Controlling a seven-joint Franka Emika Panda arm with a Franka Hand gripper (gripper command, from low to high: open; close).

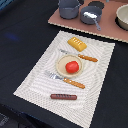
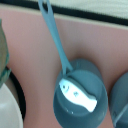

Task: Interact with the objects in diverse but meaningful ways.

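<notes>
A red tomato (image 1: 72, 66) rests on the round tan plate (image 1: 61, 60) in the middle of the striped placemat (image 1: 35, 82). A yellow-orange ridged bread block (image 1: 77, 44) lies at the mat's far end. The brown sausage (image 1: 63, 96) lies at its near end. The small white-and-blue toy fish (image 2: 77, 95) lies inside a grey long-handled pot (image 2: 62, 111); the exterior view shows that fish (image 1: 90, 15) as a pale patch in the pot. Only the wrist view shows part of the gripper, at the left edge; the wrist camera looks straight down on that pot.
A toy knife (image 1: 82, 57) and fork (image 1: 67, 80) with orange handles flank the plate. A pink board (image 1: 100, 30) at the back carries a second grey pot (image 1: 68, 7) and a pale bowl (image 1: 122, 17). The pot's handle (image 2: 54, 35) reaches towards the board's edge.
</notes>
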